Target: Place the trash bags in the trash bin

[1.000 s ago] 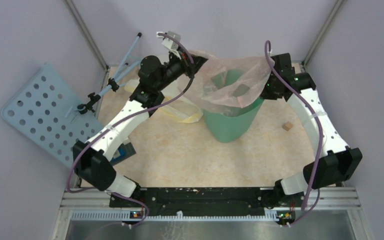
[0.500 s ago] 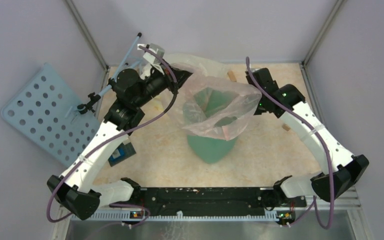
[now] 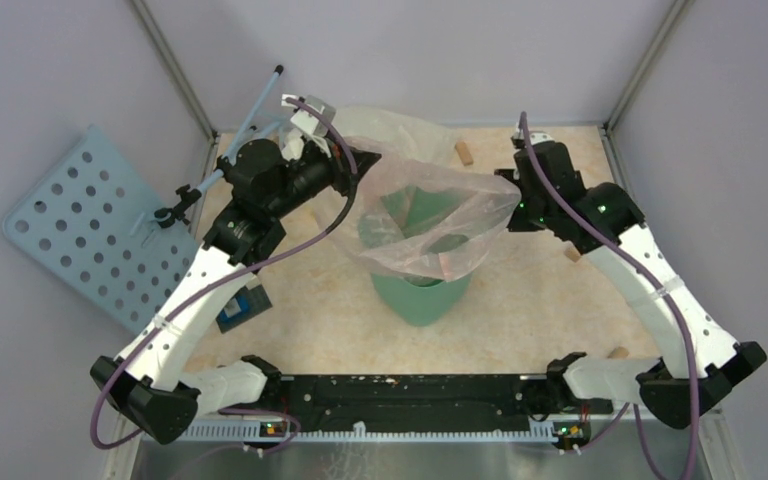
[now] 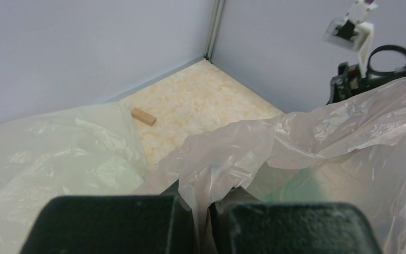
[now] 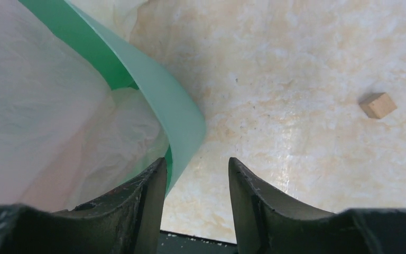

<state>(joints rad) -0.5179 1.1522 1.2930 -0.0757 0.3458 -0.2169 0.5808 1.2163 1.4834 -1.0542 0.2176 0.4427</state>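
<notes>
The translucent pale-pink trash bag [image 3: 430, 215] hangs open-mouthed over the mint-green trash bin [image 3: 420, 298], its lower part inside the bin. My left gripper [image 3: 352, 165] is shut on the bag's far-left edge; the left wrist view shows the pink film [image 4: 296, 143] pinched between the two black pads of the gripper [image 4: 203, 203]. My right gripper [image 3: 513, 200] sits at the bag's right edge, open. In the right wrist view its fingers [image 5: 196, 172] stand apart over bare table, with the bin's green rim [image 5: 161, 92] and the bag [image 5: 42, 106] just beside the left finger.
A larger pale-yellow bag [image 3: 390, 122] lies behind the bin and shows in the left wrist view [image 4: 47, 159]. Small wooden blocks [image 3: 463, 152] [image 3: 572, 253] [image 3: 618, 352] dot the table. A dark flat item [image 3: 243, 305] lies left; a blue perforated board [image 3: 75, 230] leans inside the left wall.
My right gripper has opened and let go of the bag's right edge. Before that, both arms carried the bag left and nearer, and the bin shifted with it.
</notes>
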